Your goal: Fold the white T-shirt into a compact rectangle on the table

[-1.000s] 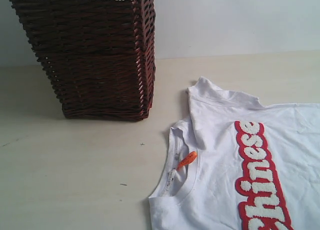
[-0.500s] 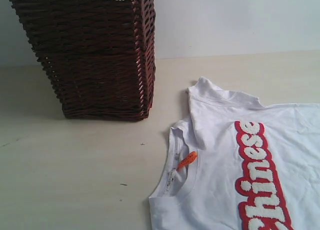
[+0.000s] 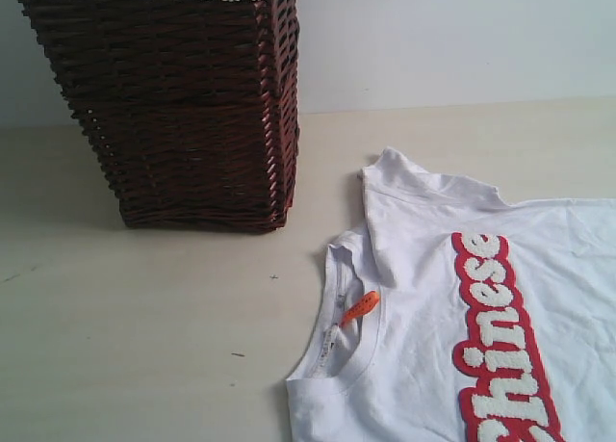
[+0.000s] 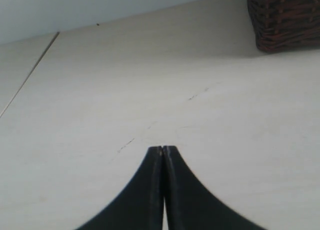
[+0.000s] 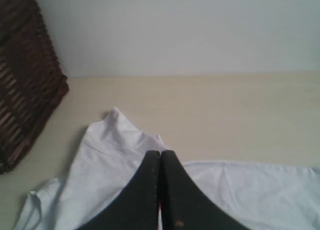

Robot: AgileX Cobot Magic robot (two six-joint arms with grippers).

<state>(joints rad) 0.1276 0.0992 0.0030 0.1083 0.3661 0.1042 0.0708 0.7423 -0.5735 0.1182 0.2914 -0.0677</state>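
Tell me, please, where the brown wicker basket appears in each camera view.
Exterior view: wicker basket upper left, standing on the table, apart from the white T-shirt.
Left wrist view: only its lower corner, far beyond the left gripper.
Right wrist view: partly cut off, near the shirt's sleeve.
Shared landmark: the table.

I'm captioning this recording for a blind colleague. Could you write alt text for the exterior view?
A white T-shirt lies face up on a pale table, running off the right and bottom edges, with red-outlined "Chinese" lettering and an orange neck tag. A brown wicker basket stands at upper left, apart from it.
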